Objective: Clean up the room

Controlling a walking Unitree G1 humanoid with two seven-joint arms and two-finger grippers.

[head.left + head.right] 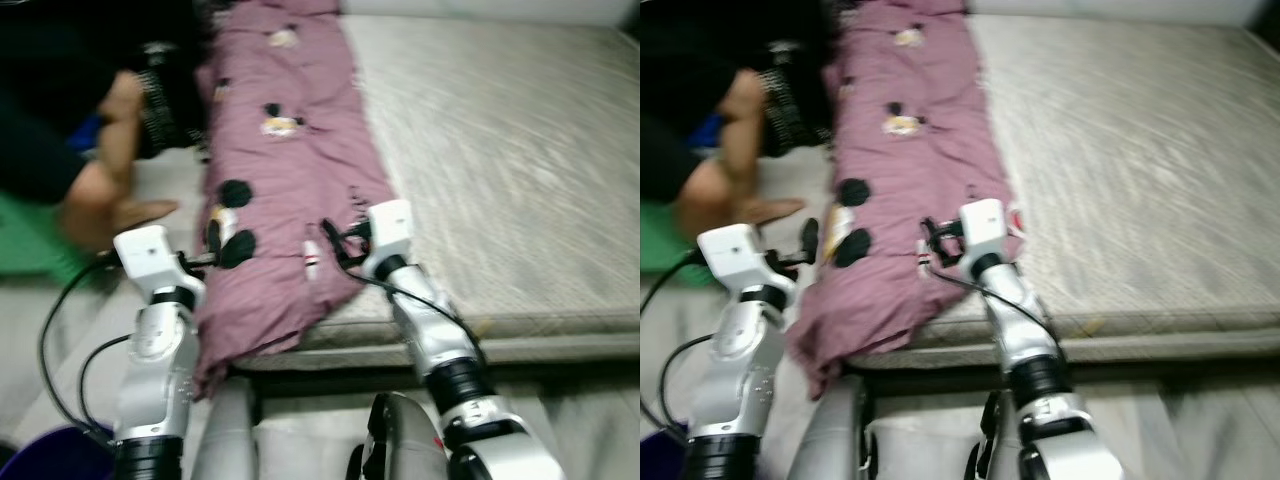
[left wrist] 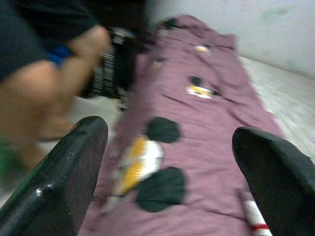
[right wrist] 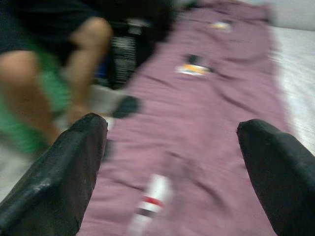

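Observation:
A mauve blanket (image 1: 290,150) printed with cartoon mice lies in a long strip down the left side of a bare grey mattress (image 1: 500,170). Its near end hangs over the mattress corner. My left gripper (image 1: 213,248) hovers at the blanket's left edge near that corner, open, with nothing between its fingers (image 2: 64,182). My right gripper (image 1: 335,245) is over the blanket's right edge, well above the cloth, also open and empty; its fingers (image 3: 59,177) stand wide apart. The frames are blurred.
A person (image 1: 100,180) sits left of the bed, bare legs and a foot close to my left arm. A green seat is under them, with a dark striped object (image 1: 160,95) behind. A purple object (image 1: 50,455) sits at the lower left.

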